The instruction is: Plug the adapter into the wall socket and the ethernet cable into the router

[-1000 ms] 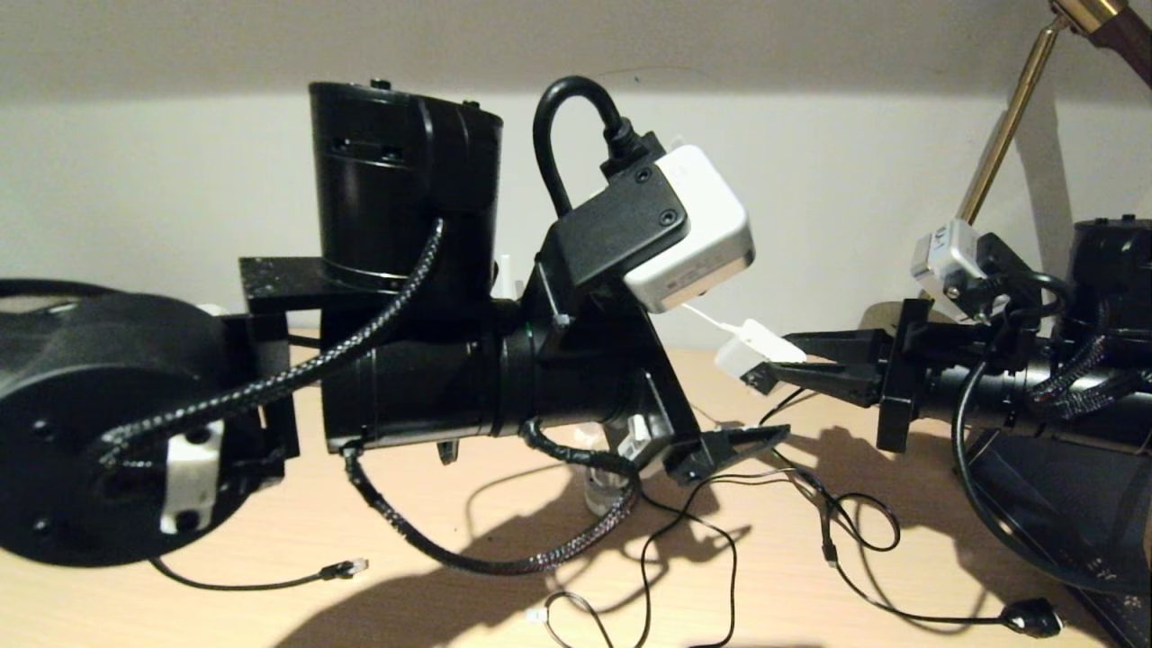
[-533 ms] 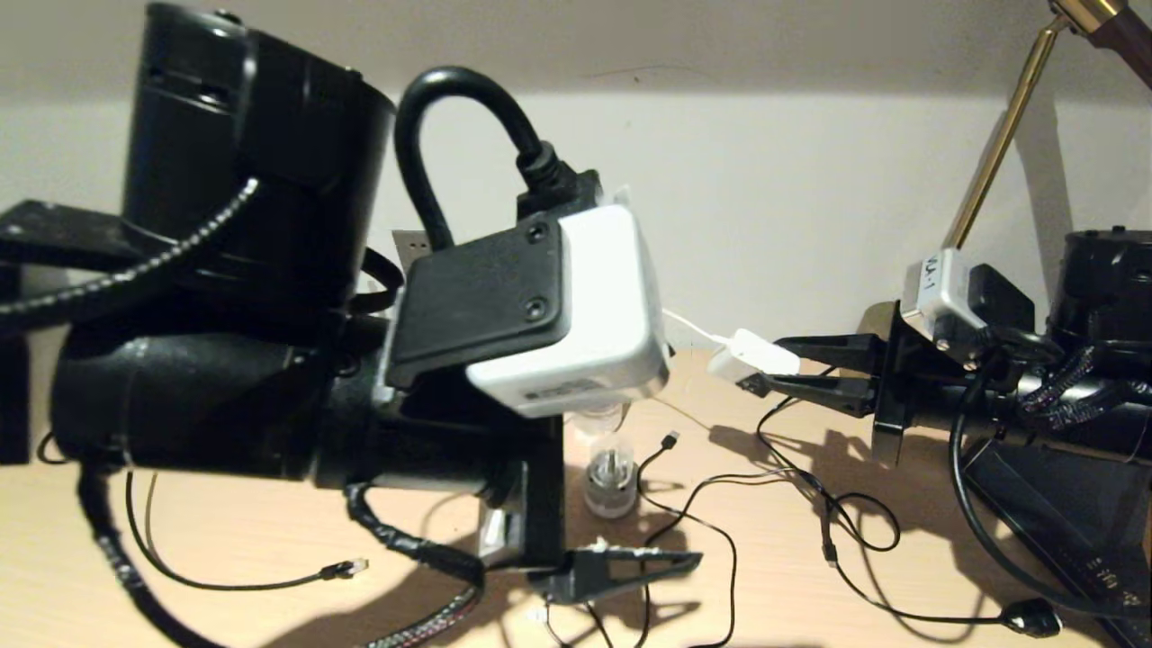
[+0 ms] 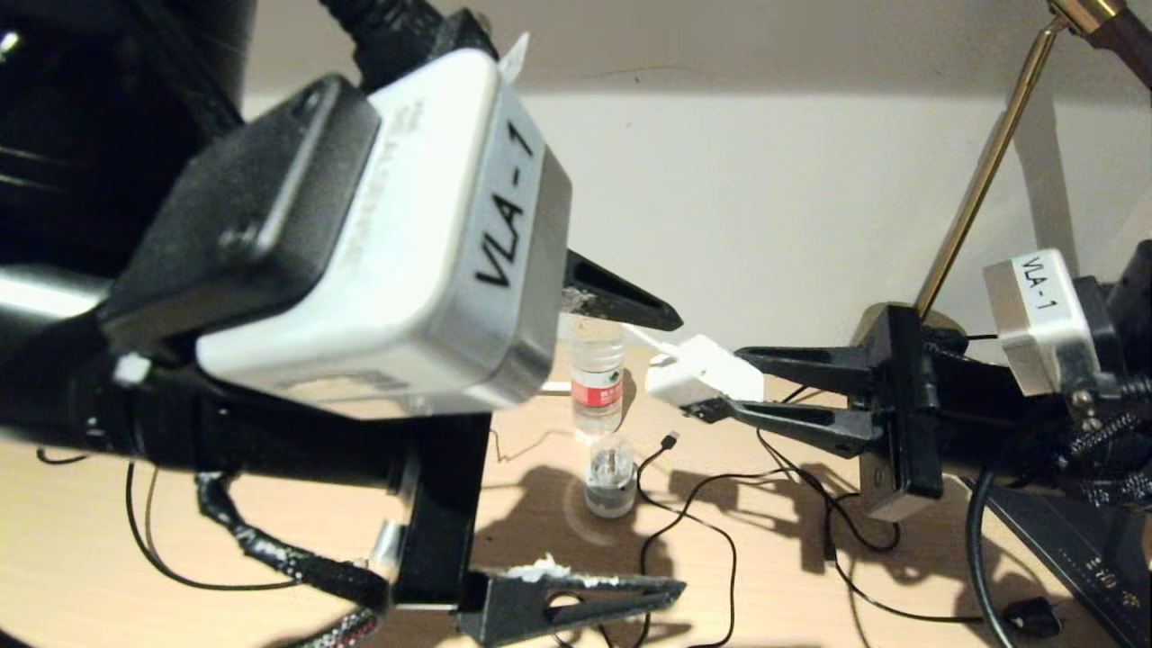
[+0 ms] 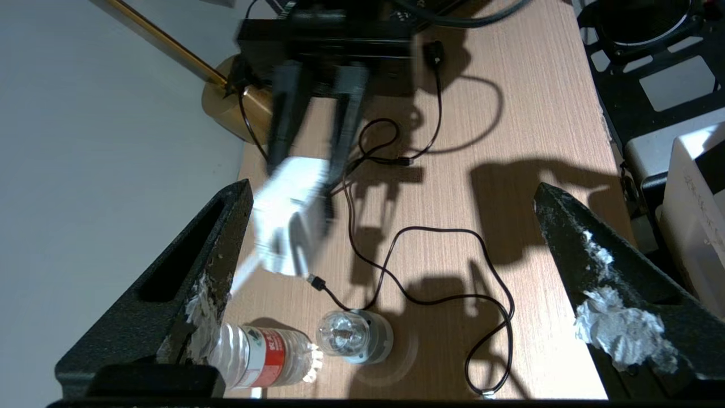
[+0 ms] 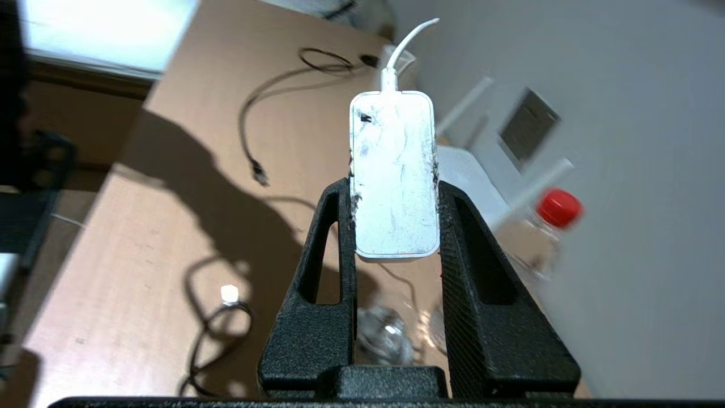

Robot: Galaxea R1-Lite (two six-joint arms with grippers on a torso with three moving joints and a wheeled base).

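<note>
1. The right gripper (image 3: 711, 393) is closed on the adapter (image 3: 704, 378); its two black fingers (image 5: 460, 249) press the white block's opposite sides, and the block sticks out past their tips.
2. The adapter's thin white cord (image 5: 403, 48) leaves the end of the block farthest from the right gripper.
3. The adapter hangs in the air above the wooden surface (image 3: 774, 576), touching nothing but the fingers.
4. The left gripper (image 4: 391, 272) is spread wide and holds nothing; white residue clings to the inner faces of its fingers (image 4: 614, 326).
5. Between and beyond the left gripper's fingers lie a round clear-and-white gadget (image 4: 354, 335), a small water bottle (image 4: 261, 356) with a red label, and loops of thin black cable (image 4: 447, 266) on the surface.
6. The adapter is beyond the tip of one left finger, near it but not touching.
7. Ahead of the right gripper, past the adapter, a grey wall socket (image 5: 528, 129) sits on the pale wall, and the bottle's red cap (image 5: 559, 207) shows beside the gripper.
8. A brass lamp base (image 4: 238, 110) stands close behind the right gripper.
</note>
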